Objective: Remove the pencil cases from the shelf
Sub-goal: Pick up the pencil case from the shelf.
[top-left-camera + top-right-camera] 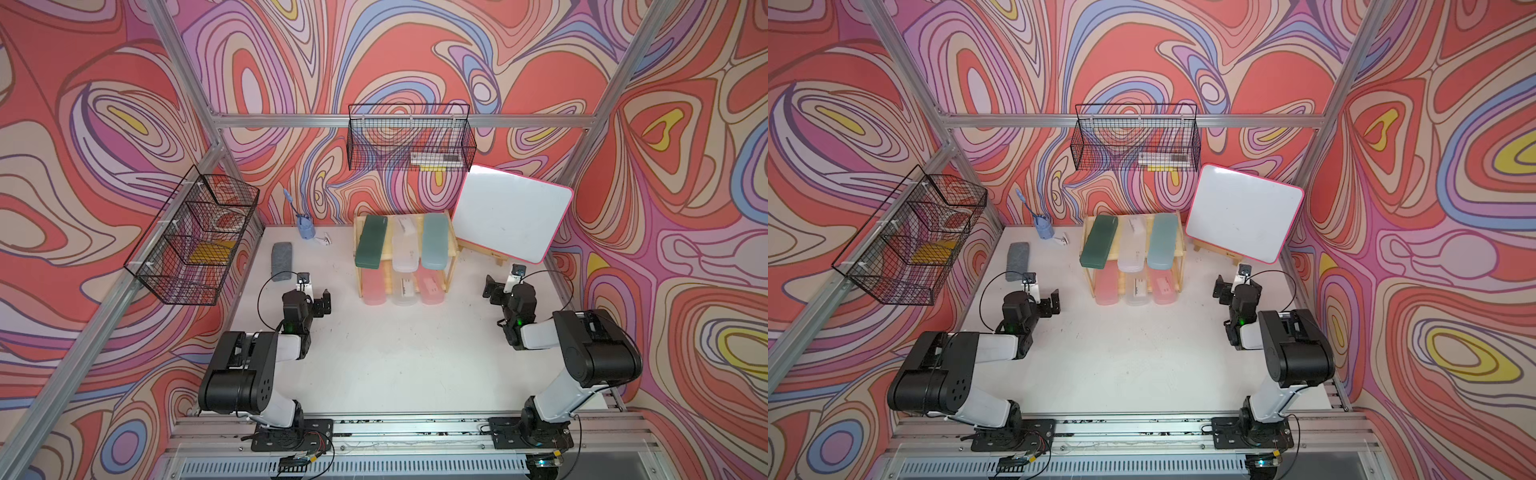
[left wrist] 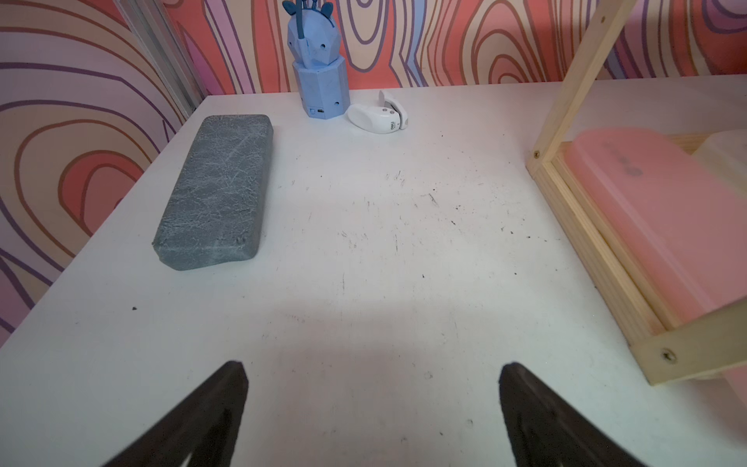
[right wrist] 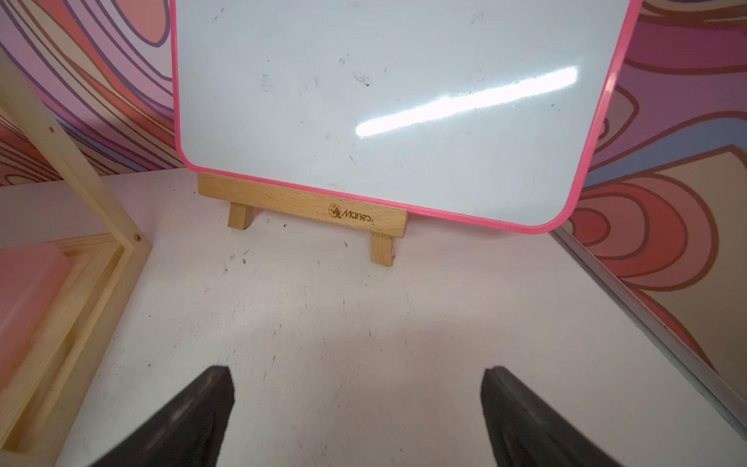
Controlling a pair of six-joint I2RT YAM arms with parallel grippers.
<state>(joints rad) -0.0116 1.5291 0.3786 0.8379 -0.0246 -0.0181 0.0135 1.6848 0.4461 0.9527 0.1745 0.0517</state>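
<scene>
The shelf (image 1: 450, 270) stands at the back middle of the table. On its top tier lie a dark green pencil case (image 1: 371, 242), a frosted clear one (image 1: 405, 245) and a teal one (image 1: 435, 241). The lower tier carries a pink case (image 1: 375, 289), a clear one (image 1: 405, 289) and a second pink one (image 1: 430, 284). My left gripper (image 1: 311, 297) hovers open over bare table to the shelf's left, its fingertips (image 2: 238, 376) wide apart. To the shelf's right, my right gripper (image 1: 507, 286) is also open and empty, facing the whiteboard.
A grey felt-like block (image 2: 218, 190), a blue pen holder (image 2: 321, 81) and a small white device (image 2: 376, 115) sit at the back left. The whiteboard (image 3: 384, 101) leans on a wooden easel (image 3: 307, 206) at the back right. Black wire baskets hang on the back wall (image 1: 409, 137) and the left wall (image 1: 195, 237).
</scene>
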